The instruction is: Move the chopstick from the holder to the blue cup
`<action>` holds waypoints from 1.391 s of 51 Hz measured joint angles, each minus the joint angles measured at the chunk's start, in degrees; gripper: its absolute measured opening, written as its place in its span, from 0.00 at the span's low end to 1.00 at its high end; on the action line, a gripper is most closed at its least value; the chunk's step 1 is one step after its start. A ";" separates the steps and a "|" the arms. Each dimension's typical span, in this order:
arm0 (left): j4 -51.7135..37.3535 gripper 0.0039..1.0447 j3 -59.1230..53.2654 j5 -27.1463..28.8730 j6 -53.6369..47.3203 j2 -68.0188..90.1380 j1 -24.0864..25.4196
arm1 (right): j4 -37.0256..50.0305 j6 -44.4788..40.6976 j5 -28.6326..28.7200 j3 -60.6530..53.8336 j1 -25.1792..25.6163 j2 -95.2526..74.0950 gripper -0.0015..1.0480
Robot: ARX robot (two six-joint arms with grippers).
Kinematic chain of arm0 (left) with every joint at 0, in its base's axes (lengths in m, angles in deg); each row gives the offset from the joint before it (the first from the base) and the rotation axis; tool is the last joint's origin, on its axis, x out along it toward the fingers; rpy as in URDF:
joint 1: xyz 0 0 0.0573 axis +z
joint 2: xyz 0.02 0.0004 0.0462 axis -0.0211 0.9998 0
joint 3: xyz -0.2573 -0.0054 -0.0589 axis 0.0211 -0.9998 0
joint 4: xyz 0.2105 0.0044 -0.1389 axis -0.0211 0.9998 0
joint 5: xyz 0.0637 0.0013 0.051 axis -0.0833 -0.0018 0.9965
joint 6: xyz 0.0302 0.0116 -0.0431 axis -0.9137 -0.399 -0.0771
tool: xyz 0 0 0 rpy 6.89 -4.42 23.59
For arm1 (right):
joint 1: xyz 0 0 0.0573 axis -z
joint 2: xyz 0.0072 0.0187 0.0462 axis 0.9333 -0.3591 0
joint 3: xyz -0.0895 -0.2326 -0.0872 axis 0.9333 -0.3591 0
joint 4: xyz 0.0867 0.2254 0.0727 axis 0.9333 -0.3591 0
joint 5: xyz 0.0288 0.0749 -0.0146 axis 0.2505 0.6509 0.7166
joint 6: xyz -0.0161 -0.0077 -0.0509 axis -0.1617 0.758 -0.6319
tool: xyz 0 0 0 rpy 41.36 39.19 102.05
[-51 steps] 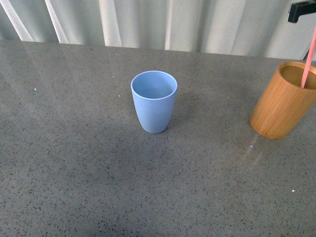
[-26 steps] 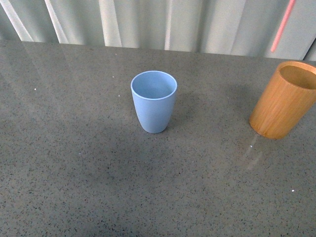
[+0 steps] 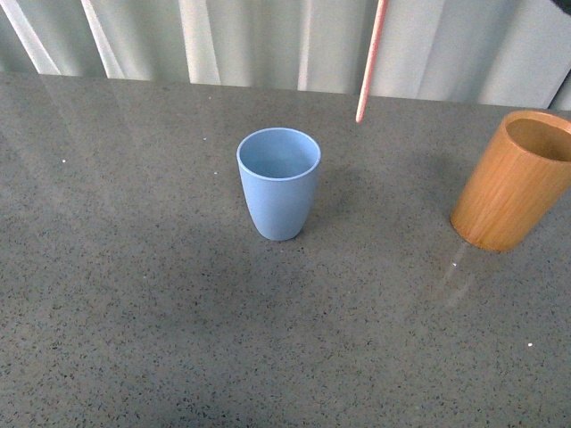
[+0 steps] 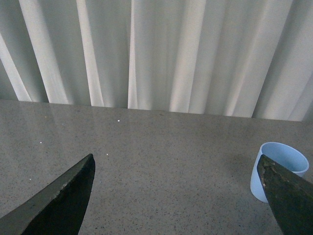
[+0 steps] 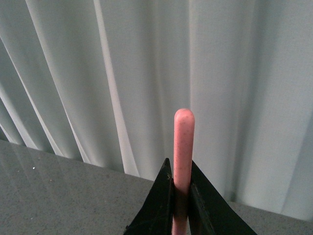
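The blue cup [image 3: 278, 181] stands upright near the table's middle and looks empty. The tan wooden holder [image 3: 516, 179] stands at the right edge, empty as far as I can see. The pale pink chopstick [image 3: 370, 61] hangs nearly upright in the air, its lower tip above and to the right of the blue cup, between cup and holder. My right gripper [image 5: 181, 185] is shut on the chopstick [image 5: 184, 147]; the gripper is out of the front view. My left gripper [image 4: 178, 171] is open and empty, low over the table, with the blue cup [image 4: 279, 169] beside one finger.
The grey speckled table [image 3: 143, 303] stretches around both cups. A pale pleated curtain [image 3: 268, 40] closes off the back edge.
The chopstick came up out of the holder and has moved left through the air to a spot just right of the blue cup. The cups have not moved.
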 joint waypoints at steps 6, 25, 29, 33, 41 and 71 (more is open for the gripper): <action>0.00 0.94 0.00 0.00 0.00 0.00 0.00 | 0.90 1.31 0.02 0.50 -0.70 -2.19 0.03; 0.00 0.94 0.00 0.00 0.00 0.00 0.00 | 2.71 4.28 2.29 3.91 -1.88 -6.75 0.03; 0.00 0.94 0.00 0.00 0.00 0.00 0.00 | 2.71 4.63 2.64 4.96 -2.10 -8.00 0.03; 0.00 0.94 0.00 0.00 0.00 0.00 0.00 | 2.73 5.09 2.84 5.95 -2.32 -9.25 0.03; 0.00 0.94 0.00 0.00 0.00 0.00 0.00 | 2.73 6.14 3.13 8.22 -2.78 -12.59 0.03; 0.00 0.94 0.00 0.00 0.00 0.00 0.00 | 2.78 7.32 2.40 8.37 -4.33 -16.20 0.24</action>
